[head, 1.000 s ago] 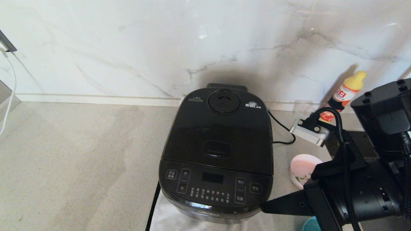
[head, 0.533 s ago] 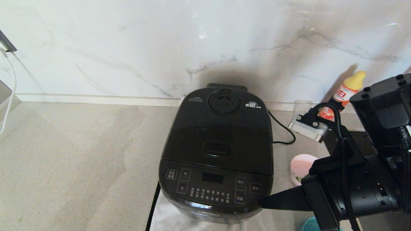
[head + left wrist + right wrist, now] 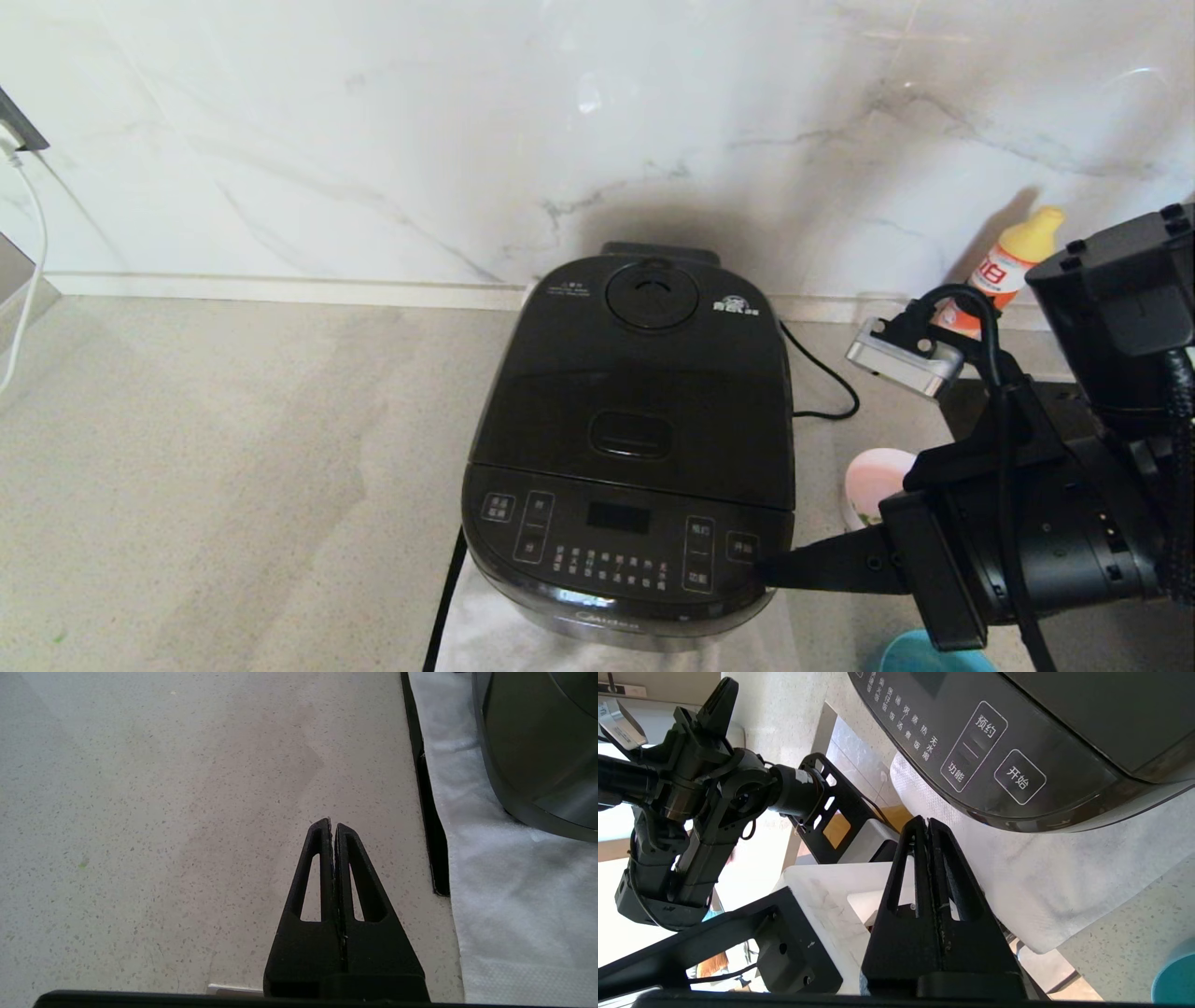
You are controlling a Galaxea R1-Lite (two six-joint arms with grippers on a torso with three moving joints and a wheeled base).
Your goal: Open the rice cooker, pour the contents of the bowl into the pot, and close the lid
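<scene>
The black rice cooker [image 3: 635, 439] stands at the middle of the counter with its lid [image 3: 644, 373] down, so the pot is hidden. An oval release button [image 3: 630, 434] sits in the lid ahead of the button panel [image 3: 616, 546]. My right gripper [image 3: 761, 567] is shut and empty, its tip at the cooker's front right corner, beside the panel [image 3: 994, 760]; in the right wrist view the gripper [image 3: 927, 820] lies just below that edge. A pink bowl [image 3: 873, 481] right of the cooker is half hidden by my right arm. My left gripper [image 3: 332, 823] is shut and empty over bare counter left of the cooker [image 3: 537, 756].
A yellow-capped bottle [image 3: 1013, 257] stands at the back right against the marble wall. The power cord [image 3: 826, 383] loops out at the right of the cooker. A white cloth [image 3: 514, 882] and a black strip [image 3: 446, 597] lie under the cooker. A teal bowl [image 3: 924, 658] sits at the front right edge.
My right gripper has risen and crept closer to the cooker's front right corner, covering more of the pink bowl. The cooker has not moved and its lid stays down.
</scene>
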